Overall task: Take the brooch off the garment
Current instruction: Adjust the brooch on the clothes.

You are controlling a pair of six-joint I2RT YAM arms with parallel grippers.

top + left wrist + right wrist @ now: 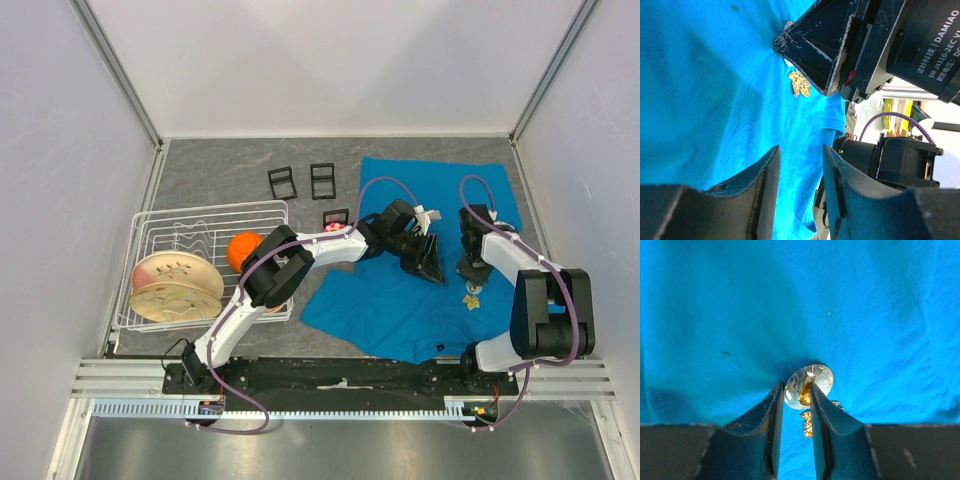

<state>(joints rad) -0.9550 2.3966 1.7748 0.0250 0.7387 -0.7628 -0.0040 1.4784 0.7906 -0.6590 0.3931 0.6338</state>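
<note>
The teal-blue garment (385,305) lies spread on the right half of the table. The brooch (472,297) is a gold leaf with a round shiny disc (817,376), and it sits on the cloth near the shirt's right side. My right gripper (796,389) points down at it, jaws nearly closed and closing around the disc. The gold leaf (807,423) hangs just below. My left gripper (430,268) hovers just above the shirt just left of the brooch, fingers (767,175) apart with only cloth (700,90) behind them. Its wrist view shows the leaf (800,83) under the right fingertips.
A white wire dish rack (205,208) stands at the left. It holds patterned plates (175,285) and an orange object (243,250). Three small black frames (282,182) (322,180) (336,216) stand behind the left arm. Walls close in the back and both sides.
</note>
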